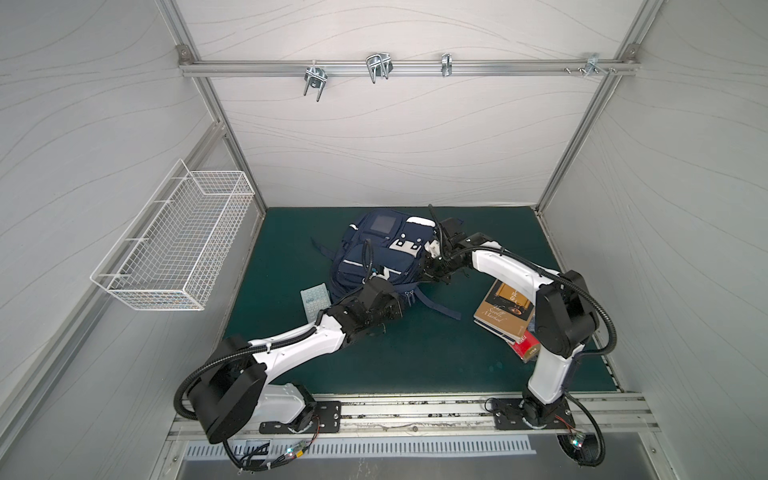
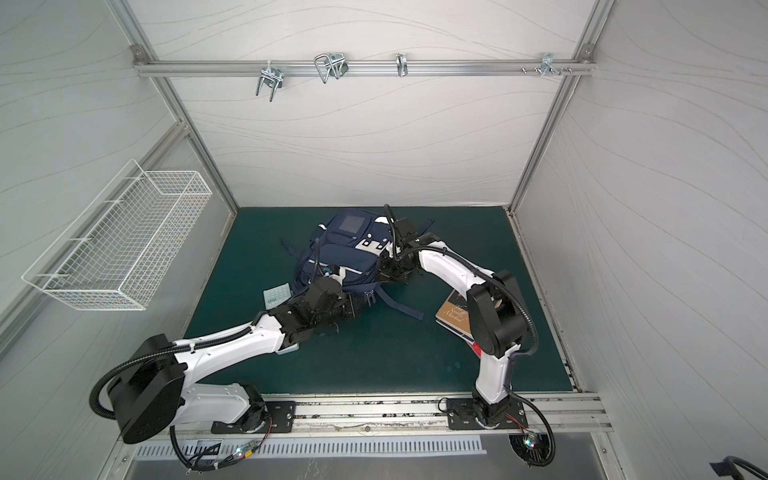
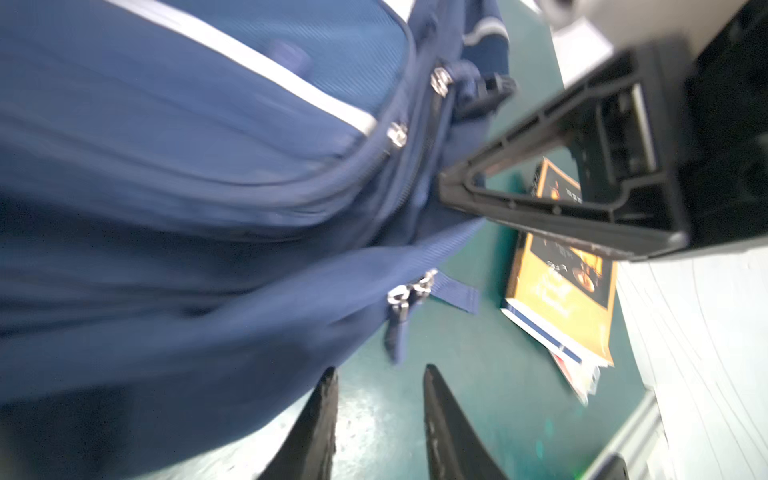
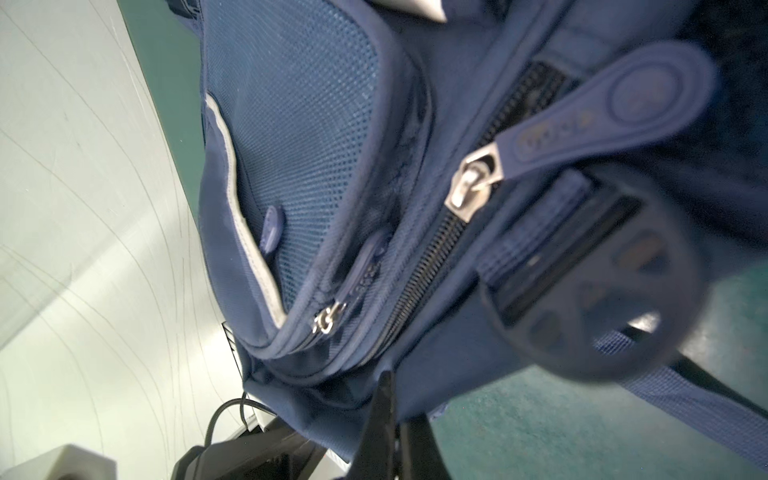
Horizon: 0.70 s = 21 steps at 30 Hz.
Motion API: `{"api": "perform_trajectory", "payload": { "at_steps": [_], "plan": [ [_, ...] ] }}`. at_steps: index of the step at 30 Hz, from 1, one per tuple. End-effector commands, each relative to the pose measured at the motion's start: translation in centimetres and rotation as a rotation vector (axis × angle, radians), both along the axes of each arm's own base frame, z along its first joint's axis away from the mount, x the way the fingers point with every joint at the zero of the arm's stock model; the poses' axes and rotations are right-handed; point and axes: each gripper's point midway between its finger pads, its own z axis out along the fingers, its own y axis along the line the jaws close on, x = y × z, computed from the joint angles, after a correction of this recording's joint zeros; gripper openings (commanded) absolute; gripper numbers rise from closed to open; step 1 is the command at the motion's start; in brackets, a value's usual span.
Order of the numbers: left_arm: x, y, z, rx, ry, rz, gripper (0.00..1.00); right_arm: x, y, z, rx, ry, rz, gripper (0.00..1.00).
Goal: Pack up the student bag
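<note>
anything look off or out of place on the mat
The book stack lies fanned and askew, a red book poking out beneath the right arm. The student bag lies slumped, straps splayed, with a calculator loose beside it.

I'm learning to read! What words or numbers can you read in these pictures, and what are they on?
"Scroll Marked", with a smaller word above, perhaps "The": cover of the brown book, in both top views.
Too small to read: print on the black-and-gold book, the red book and the calculator.
Too blurred to read: raised lettering on the zip pull of the student bag.
</note>
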Motion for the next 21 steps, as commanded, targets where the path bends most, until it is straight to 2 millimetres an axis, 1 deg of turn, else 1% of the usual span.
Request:
{"api": "perform_trajectory", "payload": {
  "at_steps": [1, 4, 7, 9, 13, 15, 19, 21],
  "plan": [
    [0.6, 1.3, 0.6, 0.047, -0.052, 0.06, 0.35, -1.1, 1.2, 3.5, 0.06, -0.026, 0.013, 0.0],
    [0.5, -0.1, 0.7, 0.028, -0.039, 0.006, 0.32, -1.3, 1.5, 3.3, 0.057, -0.019, 0.011, 0.0],
    [0.3, -1.0, 1.0, 0.012, -0.057, -0.018, 0.34, -1.5, 1.6, 3.2, 0.056, -0.01, 0.011, 0.0],
    [0.3, -1.3, 0.8, 0.011, -0.053, -0.017, 0.34, -1.4, 1.6, 3.5, 0.057, -0.013, 0.005, 0.0],
    [0.5, -1.9, 0.4, 0.017, -0.042, -0.035, 0.42, -1.5, 1.6, 3.7, 0.055, -0.011, 0.002, 0.0],
    [0.7, -1.9, -0.1, 0.044, -0.031, -0.028, 0.44, -1.6, 1.8, 3.9, 0.058, -0.009, 0.004, 0.0],
    [1.3, -1.9, -0.8, 0.071, -0.017, -0.003, 0.39, -1.8, 1.8, 4.2, 0.06, -0.01, 0.003, 0.0],
    [1.5, -2.2, -0.7, 0.066, -0.017, -0.005, 0.37, -1.9, 1.9, 4.4, 0.063, -0.012, 0.004, 0.0]
  ]
}}
